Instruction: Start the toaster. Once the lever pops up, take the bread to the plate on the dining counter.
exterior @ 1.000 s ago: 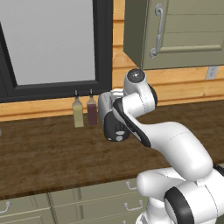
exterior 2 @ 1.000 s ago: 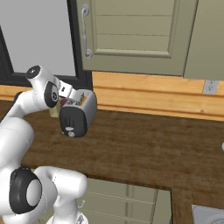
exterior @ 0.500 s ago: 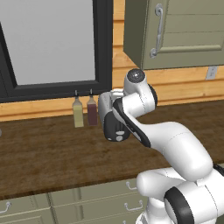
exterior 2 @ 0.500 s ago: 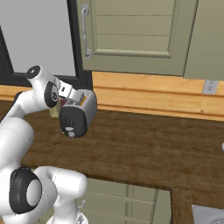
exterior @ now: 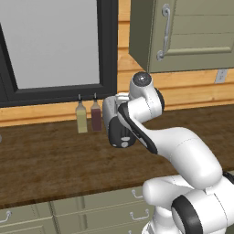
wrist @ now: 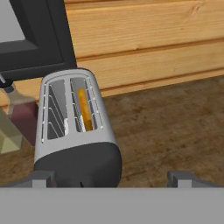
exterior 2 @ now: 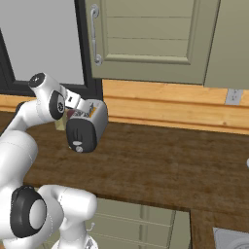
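The silver-grey toaster (wrist: 72, 144) stands on the dark wood worktop (exterior 2: 160, 165) by the wall, its black end panel (exterior 2: 80, 137) facing me. A golden-brown bread (wrist: 85, 110) slice sits low in the right slot. My gripper (wrist: 113, 178) hovers just above the toaster's near end and is open, its fingertips (wrist: 44, 176) spread wider than the toaster, holding nothing. In the left base view the hand covers part of the toaster's top (exterior: 119, 130). The lever is too small to make out on the end panel. The plate and the dining counter are out of view.
Two slim bottles (exterior: 87, 117) stand against the wall left of the toaster, under a black-framed window (exterior: 55, 45). Olive wall cabinets (exterior 2: 146, 39) hang above. Bare worktop stretches to the right, with olive drawer fronts (exterior: 91, 212) below.
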Motion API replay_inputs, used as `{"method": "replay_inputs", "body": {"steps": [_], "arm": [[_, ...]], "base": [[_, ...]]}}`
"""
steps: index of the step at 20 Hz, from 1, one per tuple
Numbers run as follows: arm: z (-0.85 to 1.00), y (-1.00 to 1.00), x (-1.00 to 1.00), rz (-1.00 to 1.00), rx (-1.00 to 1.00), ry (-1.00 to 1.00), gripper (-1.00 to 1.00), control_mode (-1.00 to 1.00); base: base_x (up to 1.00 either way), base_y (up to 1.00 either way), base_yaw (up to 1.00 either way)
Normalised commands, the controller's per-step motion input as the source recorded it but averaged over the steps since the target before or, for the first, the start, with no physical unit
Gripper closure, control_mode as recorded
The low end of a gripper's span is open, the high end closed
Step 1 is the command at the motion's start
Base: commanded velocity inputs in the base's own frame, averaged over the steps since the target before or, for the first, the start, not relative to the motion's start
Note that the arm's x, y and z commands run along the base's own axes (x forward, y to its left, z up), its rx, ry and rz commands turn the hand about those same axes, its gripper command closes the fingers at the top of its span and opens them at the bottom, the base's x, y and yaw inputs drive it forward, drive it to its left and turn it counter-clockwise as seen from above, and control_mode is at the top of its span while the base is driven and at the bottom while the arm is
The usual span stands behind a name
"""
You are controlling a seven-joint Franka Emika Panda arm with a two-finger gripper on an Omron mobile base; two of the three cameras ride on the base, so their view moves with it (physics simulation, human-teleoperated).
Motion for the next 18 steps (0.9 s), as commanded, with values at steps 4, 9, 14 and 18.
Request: {"method": "replay_inputs", "body": {"steps": [4,9,14,18], "arm": [[0.0,0.0,0.0,0.0,0.0,0.0,-1.0,-1.0],[0.0,0.0,0.0,0.0,0.0,0.0,-1.0,-1.0],[0.0,0.0,0.0,0.0,0.0,0.0,-1.0,-1.0],[0.0,0.0,0.0,0.0,0.0,0.0,-1.0,-1.0]], "base": [[0.0,0.0,0.0],[0.0,0.0,0.0],[0.0,0.0,0.0],[0.0,0.0,0.0]]}}
